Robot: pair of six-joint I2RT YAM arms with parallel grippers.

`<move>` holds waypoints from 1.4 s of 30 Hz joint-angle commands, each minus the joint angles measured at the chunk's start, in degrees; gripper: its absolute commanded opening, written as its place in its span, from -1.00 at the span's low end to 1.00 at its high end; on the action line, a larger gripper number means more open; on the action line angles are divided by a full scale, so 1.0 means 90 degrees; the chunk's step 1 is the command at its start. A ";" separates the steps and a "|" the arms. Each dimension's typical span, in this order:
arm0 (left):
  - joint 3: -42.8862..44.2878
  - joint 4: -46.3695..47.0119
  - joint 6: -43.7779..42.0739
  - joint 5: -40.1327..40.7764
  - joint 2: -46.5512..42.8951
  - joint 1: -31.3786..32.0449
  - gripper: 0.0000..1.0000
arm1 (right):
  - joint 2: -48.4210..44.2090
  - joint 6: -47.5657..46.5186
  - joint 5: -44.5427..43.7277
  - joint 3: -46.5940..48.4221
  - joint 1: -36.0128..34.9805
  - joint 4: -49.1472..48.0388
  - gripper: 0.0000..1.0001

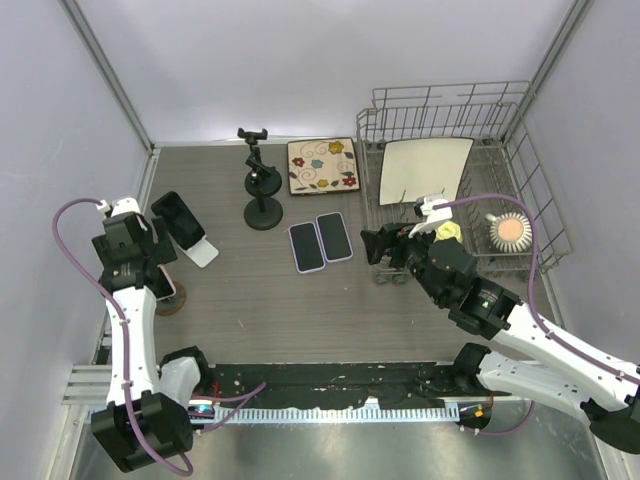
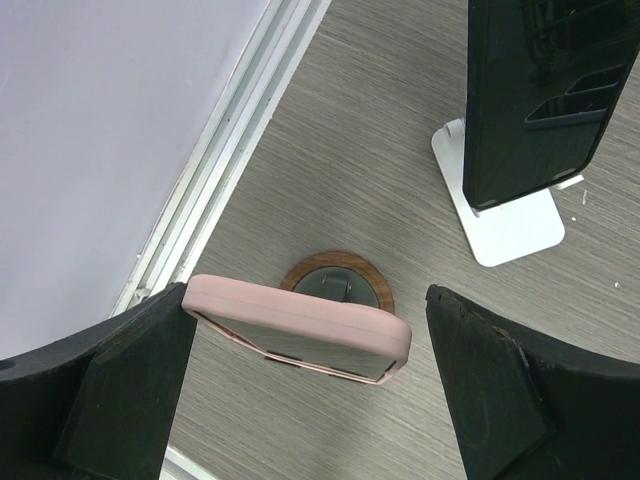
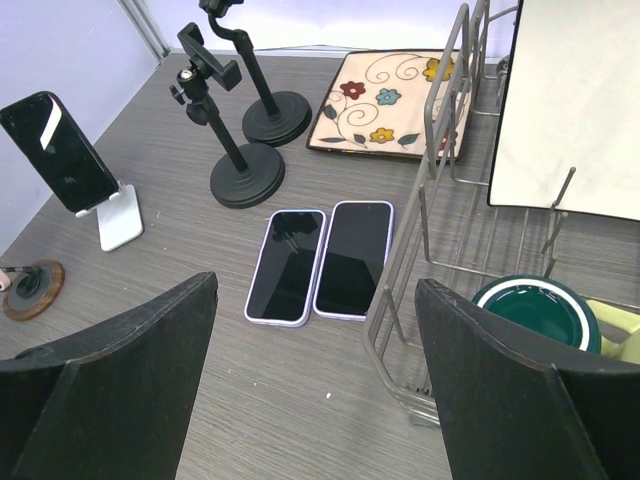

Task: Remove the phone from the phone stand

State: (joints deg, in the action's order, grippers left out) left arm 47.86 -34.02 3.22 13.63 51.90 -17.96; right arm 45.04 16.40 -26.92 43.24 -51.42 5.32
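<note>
The pink-cased phone (image 2: 300, 332) is sitting near the worktop's left edge, seemingly resting on its round wooden stand (image 2: 378, 290) — so the removal is not yet done. The left gripper (image 2: 308, 340) is bracketing it, jaws wide, not clamping. The right gripper (image 3: 315, 300) is hanging mid-table, jaws spread. Toward the far right corner, the wire dish rack (image 1: 450, 105) is holding a white square board (image 1: 425, 170) and a dark green plate (image 3: 530, 305).

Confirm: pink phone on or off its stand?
On: pink phone sits over the round wooden stand, left claw open around it.
</note>
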 commanded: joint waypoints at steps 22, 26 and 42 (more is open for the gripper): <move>-0.0181 0.0460 0.0247 -0.0860 -0.0092 -0.0397 0.93 | 0.0035 -0.0153 -0.0046 0.0000 -0.0107 -0.0386 0.68; -0.0083 0.0323 0.0247 -0.0889 -0.0248 -0.0398 0.77 | 0.0064 -0.0162 -0.0027 0.0010 -0.0117 -0.0386 0.67; 0.0502 -0.0330 0.0325 -0.0539 -0.0532 -0.0349 -0.34 | 0.0094 -0.0162 -0.0017 0.0019 -0.0156 -0.0386 0.66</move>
State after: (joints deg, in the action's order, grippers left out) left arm 46.63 -35.29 5.61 7.07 48.77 -21.12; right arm 45.91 15.55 -26.89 42.72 -52.47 4.69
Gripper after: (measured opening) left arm 0.795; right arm 0.832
